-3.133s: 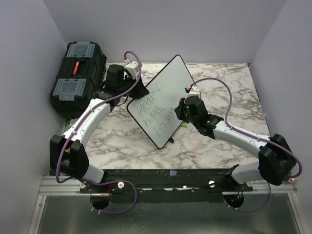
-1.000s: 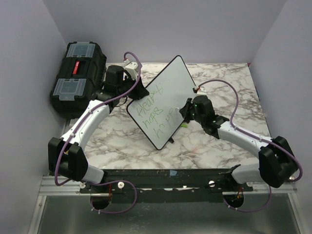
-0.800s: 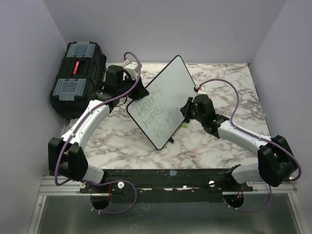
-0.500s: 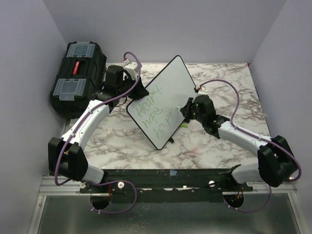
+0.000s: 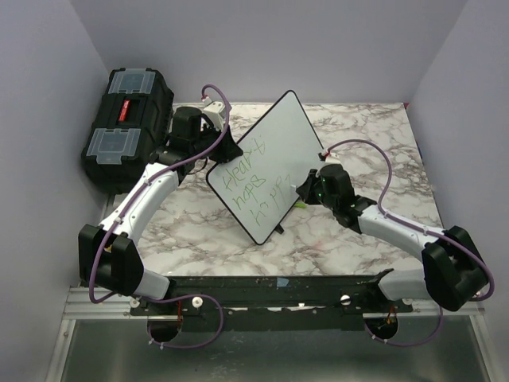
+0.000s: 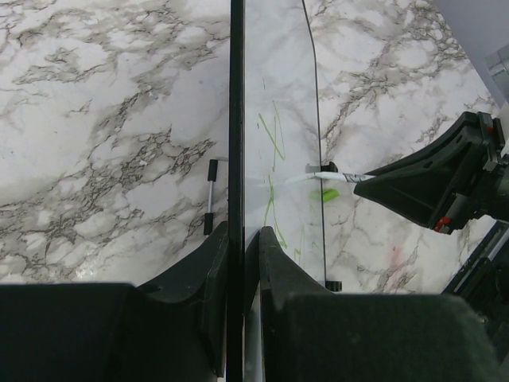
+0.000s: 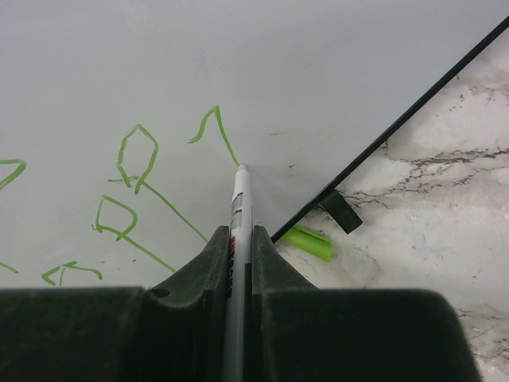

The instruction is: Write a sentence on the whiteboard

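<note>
The whiteboard (image 5: 286, 127) stands tilted on edge at the table's middle, with green handwritten lines of the sentence (image 5: 253, 185) on its face. My left gripper (image 5: 225, 151) is shut on the board's left edge; the left wrist view shows the black edge (image 6: 236, 119) clamped in my gripper (image 6: 241, 231). My right gripper (image 5: 301, 191) is shut on a white marker (image 7: 240, 199), whose tip touches the board (image 7: 334, 72) at the end of a green stroke (image 7: 213, 123), to the right of the other letters (image 7: 135, 159).
A black toolbox (image 5: 127, 119) sits at the back left beside the left arm. A green marker cap (image 7: 308, 243) lies on the marble table (image 5: 374, 151) just below the board's lower edge, near a small black foot (image 7: 340, 211). Grey walls close three sides.
My right gripper has slid a little right and down along the board with the marker, and the second line has gained a green stroke. The left arm and board have held still.
</note>
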Available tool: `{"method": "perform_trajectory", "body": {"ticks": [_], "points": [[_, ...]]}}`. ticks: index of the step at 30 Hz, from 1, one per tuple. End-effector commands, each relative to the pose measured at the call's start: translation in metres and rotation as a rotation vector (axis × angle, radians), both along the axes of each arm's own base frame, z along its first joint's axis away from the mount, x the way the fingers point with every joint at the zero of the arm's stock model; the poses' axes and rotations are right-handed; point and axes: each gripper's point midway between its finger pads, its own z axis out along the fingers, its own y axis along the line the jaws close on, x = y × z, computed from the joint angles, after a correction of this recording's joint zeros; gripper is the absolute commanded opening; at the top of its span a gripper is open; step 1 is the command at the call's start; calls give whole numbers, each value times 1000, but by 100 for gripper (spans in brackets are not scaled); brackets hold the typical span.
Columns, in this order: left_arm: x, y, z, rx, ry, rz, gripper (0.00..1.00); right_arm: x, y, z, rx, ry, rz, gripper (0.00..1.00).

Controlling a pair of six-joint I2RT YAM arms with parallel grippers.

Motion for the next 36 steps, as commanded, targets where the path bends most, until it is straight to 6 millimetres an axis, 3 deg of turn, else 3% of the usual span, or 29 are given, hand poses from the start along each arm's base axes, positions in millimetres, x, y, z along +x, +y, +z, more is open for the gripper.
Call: {"method": "perform_trajectory", "body": {"ticks": [1, 9, 17, 25, 36], "points": [[-6, 6, -19, 89, -8, -31, 0, -1, 4, -18, -22, 50, 9, 1], [-6, 6, -19, 91, -9, -30, 0, 15, 5, 0, -32, -3, -13, 1], [-5, 6, -21, 94, -7, -32, 0, 17, -1, 25, -27, -73, -34, 1], [-3, 6, -23, 95, -2, -32, 0, 21, 9, 52, 43, -134, -8, 1], [-3, 6, -23, 100, -1, -31, 0, 32, 30, 58, 91, -137, 39, 1]]}}
